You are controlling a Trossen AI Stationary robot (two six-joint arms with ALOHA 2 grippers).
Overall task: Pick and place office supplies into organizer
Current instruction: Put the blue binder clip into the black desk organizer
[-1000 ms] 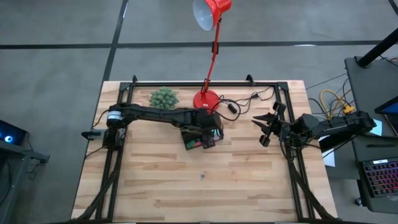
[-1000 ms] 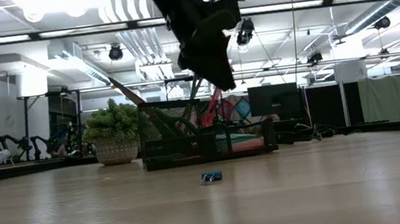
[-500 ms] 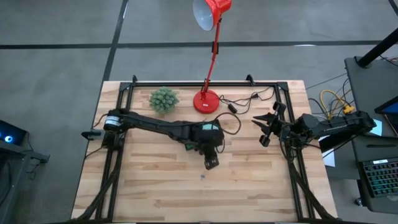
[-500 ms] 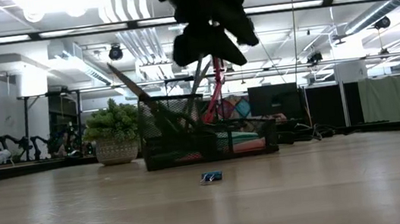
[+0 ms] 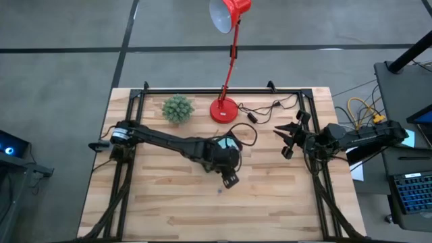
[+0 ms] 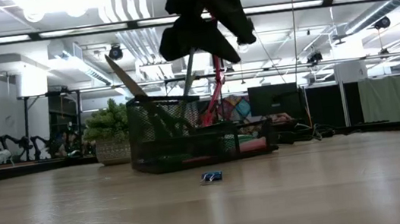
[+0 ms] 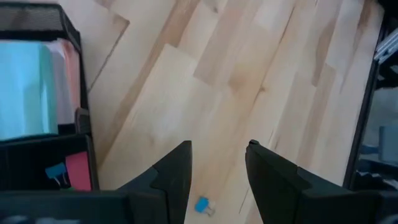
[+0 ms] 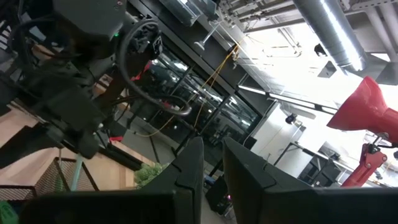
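Note:
The black mesh organizer (image 6: 203, 138) stands mid-table, mostly hidden under my left arm in the high view. It holds a blue pad (image 7: 25, 87), a pink pad (image 7: 67, 68) and small items, and long items (image 6: 125, 75) stand up in its taller section. A small blue clip (image 6: 211, 177) lies on the table just near of it, and also shows in the left wrist view (image 7: 202, 205). My left gripper (image 5: 229, 179) hangs open and empty above the clip, its fingers pointing down. My right gripper (image 5: 289, 139) waits at the table's right side, open by a narrow gap.
A red desk lamp's base (image 5: 224, 109) and a small green plant (image 5: 177, 108) stand behind the organizer near the far edge. A cable (image 5: 260, 111) runs beside the lamp. Bare wood (image 5: 270, 202) lies toward the near edge.
My left gripper has gone from over the organizer toward the table's near edge, stopping above the blue clip. Its fingers stay open and empty. In the low view the organizer has turned a little, its left end coming nearer.

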